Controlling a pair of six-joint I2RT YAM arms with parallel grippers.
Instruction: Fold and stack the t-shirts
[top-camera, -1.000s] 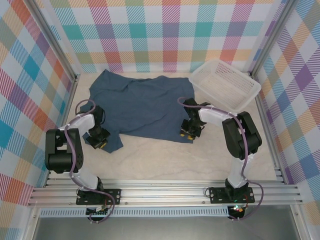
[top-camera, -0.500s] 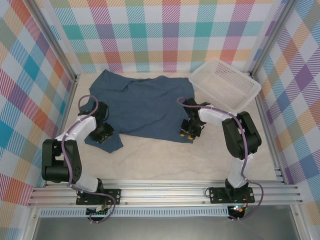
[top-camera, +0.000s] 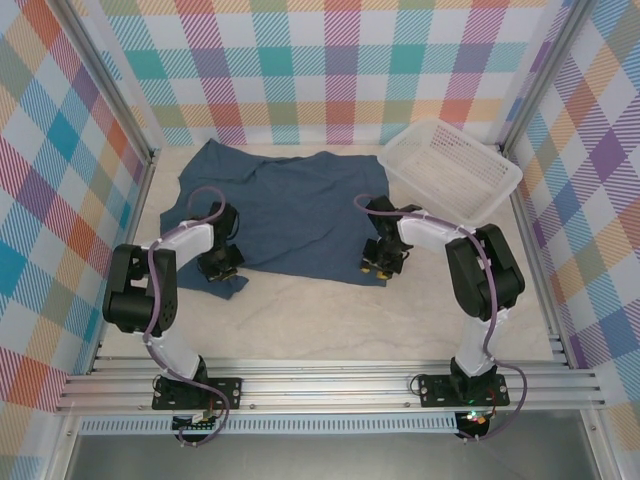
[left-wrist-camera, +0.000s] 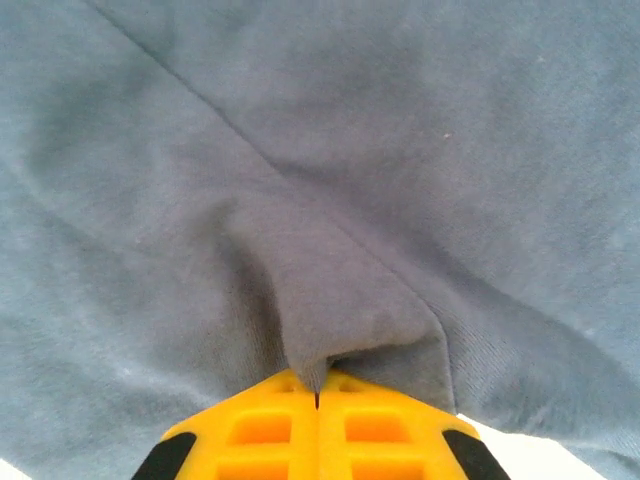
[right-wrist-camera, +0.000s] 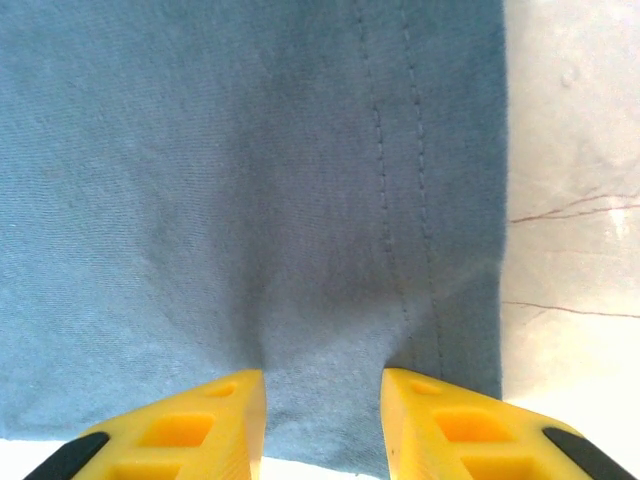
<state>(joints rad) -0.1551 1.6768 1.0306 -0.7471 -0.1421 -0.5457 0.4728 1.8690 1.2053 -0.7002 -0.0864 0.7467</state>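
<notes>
A dark slate-blue t-shirt (top-camera: 290, 210) lies spread and rumpled across the far half of the table. My left gripper (top-camera: 222, 266) sits at its near-left corner. In the left wrist view the yellow jaws of the left gripper (left-wrist-camera: 317, 396) are shut, pinching a raised fold of the t-shirt (left-wrist-camera: 340, 300). My right gripper (top-camera: 376, 266) rests on the shirt's near-right corner. Seen from the right wrist, the right gripper (right-wrist-camera: 322, 405) has its jaws apart, pressed onto the t-shirt (right-wrist-camera: 250, 200) beside the stitched hem, with cloth slightly puckered between them.
A white mesh basket (top-camera: 452, 168) stands at the back right, just beyond the shirt's right edge. Bare beige tabletop (top-camera: 320, 320) stretches from the shirt's near edge to the arm bases. Checkered walls close in the left, back and right sides.
My left gripper has moved right and slightly farther in along the shirt's near-left corner, and the arm's elbow has swung. The right arm has stayed put.
</notes>
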